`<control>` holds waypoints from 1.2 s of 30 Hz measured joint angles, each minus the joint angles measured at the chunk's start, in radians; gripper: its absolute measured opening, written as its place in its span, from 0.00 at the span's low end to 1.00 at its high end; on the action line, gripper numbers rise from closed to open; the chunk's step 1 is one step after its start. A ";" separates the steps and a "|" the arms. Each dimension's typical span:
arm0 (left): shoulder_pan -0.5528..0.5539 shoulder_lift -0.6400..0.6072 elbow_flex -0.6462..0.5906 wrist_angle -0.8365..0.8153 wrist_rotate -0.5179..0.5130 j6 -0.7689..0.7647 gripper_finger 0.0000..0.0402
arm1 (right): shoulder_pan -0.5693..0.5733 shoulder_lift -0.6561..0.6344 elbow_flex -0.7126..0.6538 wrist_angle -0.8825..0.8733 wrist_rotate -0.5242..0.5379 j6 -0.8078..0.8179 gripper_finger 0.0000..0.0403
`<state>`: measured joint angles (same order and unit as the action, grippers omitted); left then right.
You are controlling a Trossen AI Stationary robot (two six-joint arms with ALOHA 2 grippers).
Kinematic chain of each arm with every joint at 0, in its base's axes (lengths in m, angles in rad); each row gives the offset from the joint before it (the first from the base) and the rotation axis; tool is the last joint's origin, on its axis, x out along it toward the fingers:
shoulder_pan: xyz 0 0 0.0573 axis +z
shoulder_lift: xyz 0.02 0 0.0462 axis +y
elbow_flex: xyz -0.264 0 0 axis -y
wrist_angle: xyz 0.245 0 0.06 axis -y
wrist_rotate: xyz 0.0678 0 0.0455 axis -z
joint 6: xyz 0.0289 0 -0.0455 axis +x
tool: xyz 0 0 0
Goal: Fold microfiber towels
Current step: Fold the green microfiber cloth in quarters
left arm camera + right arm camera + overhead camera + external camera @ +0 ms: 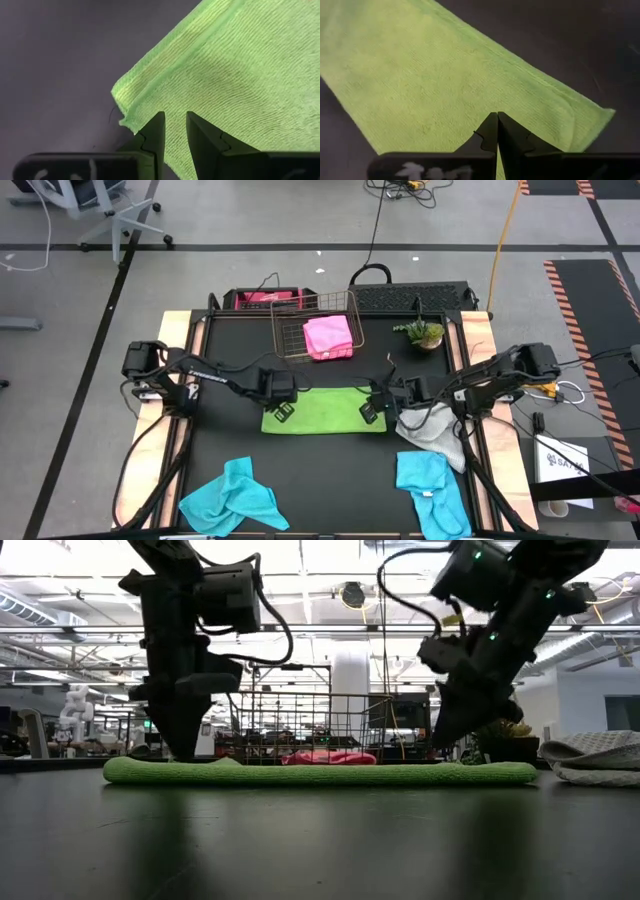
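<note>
1. The left arm reaches from the table's left edge toward the middle, its wrist bent downward.
2. The left gripper (174, 131) points down, fingers slightly parted.
3. The right arm reaches in from the right edge, tilted.
4. The right gripper (497, 131) points down, fingers pressed together.

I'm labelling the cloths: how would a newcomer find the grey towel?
Start at the black table and go to its right edge. The grey towel lies crumpled there, just beyond a turquoise towel and right of the flat green towel; it is the only pale, colourless one.
</note>
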<state>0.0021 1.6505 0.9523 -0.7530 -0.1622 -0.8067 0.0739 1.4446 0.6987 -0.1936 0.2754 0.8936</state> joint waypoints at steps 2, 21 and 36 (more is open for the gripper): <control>0.000 0.000 -0.009 -0.001 0.002 -0.012 0.20 | -0.012 0.018 0.000 0.002 -0.021 -0.003 0.00; 0.003 -0.004 -0.091 0.064 -0.018 -0.041 0.20 | -0.096 0.030 -0.040 0.015 -0.013 -0.067 0.00; 0.003 -0.002 -0.092 0.069 -0.025 -0.042 0.20 | -0.095 0.013 -0.144 0.058 -0.007 -0.130 0.00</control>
<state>0.0055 1.6485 0.8600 -0.6839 -0.1871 -0.8489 -0.0210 1.4579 0.5550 -0.1357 0.2689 0.7637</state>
